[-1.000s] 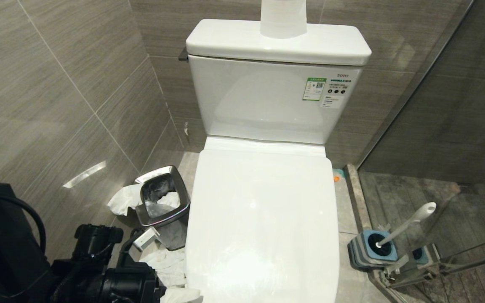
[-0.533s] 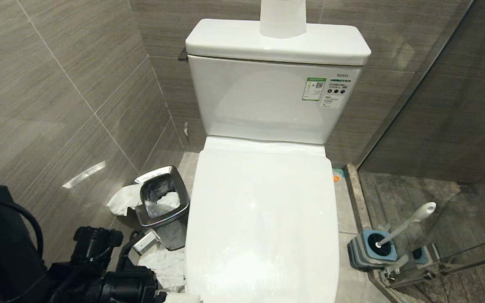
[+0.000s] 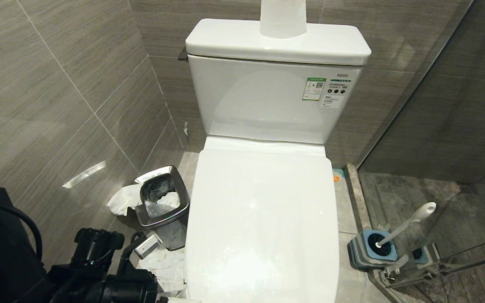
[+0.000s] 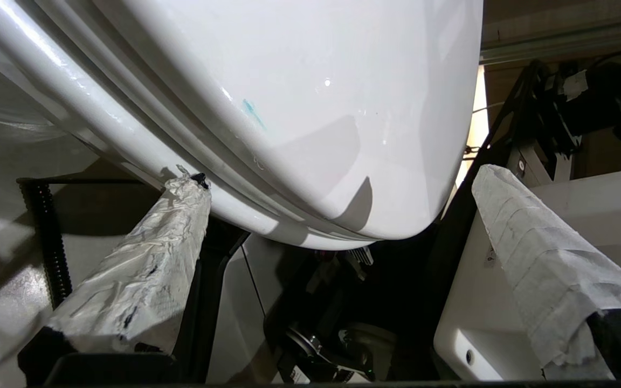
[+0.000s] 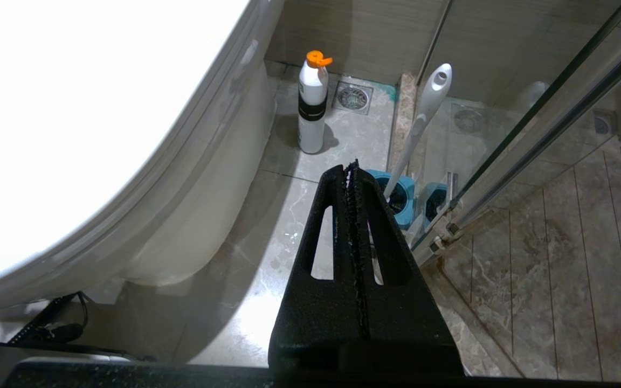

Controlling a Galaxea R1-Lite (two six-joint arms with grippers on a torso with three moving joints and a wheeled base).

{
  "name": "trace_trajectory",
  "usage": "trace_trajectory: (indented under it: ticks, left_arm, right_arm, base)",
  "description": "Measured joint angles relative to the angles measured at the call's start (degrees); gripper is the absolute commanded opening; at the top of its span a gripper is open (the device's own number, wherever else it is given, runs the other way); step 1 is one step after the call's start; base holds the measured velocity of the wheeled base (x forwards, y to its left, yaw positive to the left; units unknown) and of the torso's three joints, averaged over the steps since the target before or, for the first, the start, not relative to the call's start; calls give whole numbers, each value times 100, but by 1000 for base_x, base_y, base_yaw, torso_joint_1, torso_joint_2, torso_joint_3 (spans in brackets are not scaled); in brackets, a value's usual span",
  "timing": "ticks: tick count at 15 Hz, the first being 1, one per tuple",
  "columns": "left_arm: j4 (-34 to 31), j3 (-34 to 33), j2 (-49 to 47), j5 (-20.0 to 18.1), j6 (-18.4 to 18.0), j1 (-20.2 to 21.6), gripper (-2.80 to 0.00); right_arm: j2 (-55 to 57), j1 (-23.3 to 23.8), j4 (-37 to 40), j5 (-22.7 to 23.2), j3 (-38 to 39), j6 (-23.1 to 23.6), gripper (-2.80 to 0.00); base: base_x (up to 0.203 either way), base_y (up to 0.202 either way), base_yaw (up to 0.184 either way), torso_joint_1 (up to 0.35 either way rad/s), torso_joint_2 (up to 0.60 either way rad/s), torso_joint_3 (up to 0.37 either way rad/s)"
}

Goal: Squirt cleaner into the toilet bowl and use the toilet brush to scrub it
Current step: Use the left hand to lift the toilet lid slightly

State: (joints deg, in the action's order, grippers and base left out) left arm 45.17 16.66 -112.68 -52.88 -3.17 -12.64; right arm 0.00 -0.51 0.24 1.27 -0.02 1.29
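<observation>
- My left claw (image 4: 337,210) stands wide apart – the two fingers, wrapped in white tape, are on each side of the front edge of the toilet bowl (image 4: 299,108), and nothing is between them but that rim.
- One taped finger (image 4: 143,269) has its tip just under the lip of the closed lid; I cannot tell if it touches.
- On the white lid there is a small turquoise smear of the cleaner (image 4: 251,112).
- In the head view my left arm (image 3: 99,273) is low at the left front corner of the toilet bowl (image 3: 263,223), whose lid is down.
- My right claw (image 5: 354,178) is pressed closed, fingers together, holding nothing – it hangs beside the bowl, above the floor.
- The toilet brush (image 3: 406,225) stands tilted in its blue-and-grey holder (image 3: 371,250) on the floor at the right of the toilet, next to the glass partition (image 3: 457,126).
- A white bottle (image 5: 311,102) with an orange cap stands upright on the floor near the drain (image 5: 352,98).
- A steel waste bin (image 3: 162,206) with paper around it is at the left of the toilet.
</observation>
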Motion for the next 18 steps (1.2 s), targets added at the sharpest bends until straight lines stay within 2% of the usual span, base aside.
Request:
trace_trajectory:
  ticks: [14, 16, 18]
  left_arm:
    - [-60, -179, 107, 36, 74, -513, 0]
    - [-53, -189, 122, -7, 96, -527, 0]
    - [-52, -190, 139, -228, 170, -530, 0]
  right_arm:
    - [0, -1, 0, 4, 0, 0, -280]
    - [0, 0, 0, 5, 0, 0, -280]
    - [0, 0, 0, 2, 0, 0, -280]
  base:
    - [0, 0, 0, 0, 0, 0]
    - [0, 0, 0, 0, 0, 0]
    - [0, 0, 0, 0, 0, 0]
